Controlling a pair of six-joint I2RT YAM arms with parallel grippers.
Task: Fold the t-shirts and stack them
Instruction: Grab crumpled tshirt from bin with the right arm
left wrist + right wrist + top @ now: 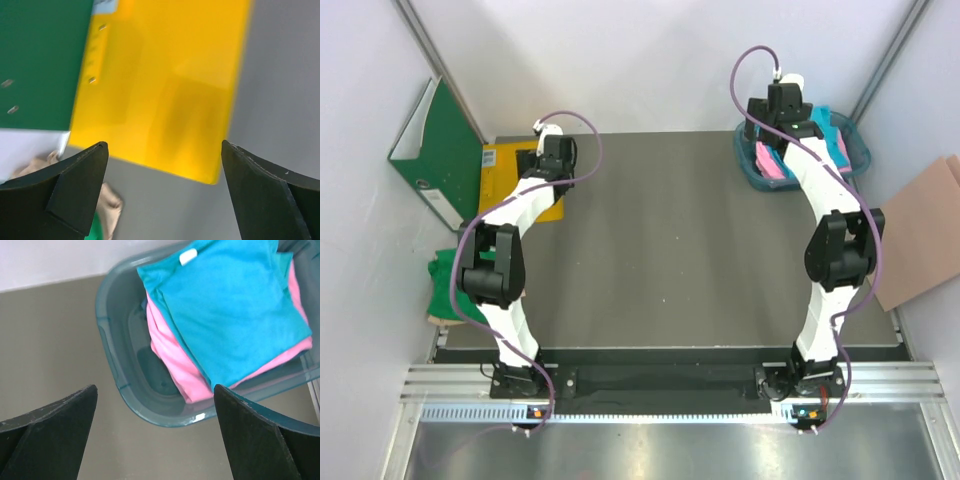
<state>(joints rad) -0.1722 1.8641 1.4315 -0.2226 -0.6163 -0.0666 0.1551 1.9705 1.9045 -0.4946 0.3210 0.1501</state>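
A turquoise-blue t-shirt (235, 310) lies folded on a pink t-shirt (175, 360) inside a teal plastic basin (115, 375) at the table's far right; the shirts (840, 135) also show in the top view. My right gripper (155, 390) hovers open and empty above the basin's near rim. A bright green t-shirt (445, 272) lies bunched at the table's left edge; a sliver of it (95, 232) shows in the left wrist view. My left gripper (164, 145) is open and empty above the near edge of the yellow envelope (165, 85).
A green binder (440, 150) leans against the left wall beside the yellow envelope (510, 180). Brown cardboard (920, 235) lies off the table's right edge. A beige piece (107, 205) lies under the green shirt. White walls enclose the table on three sides.
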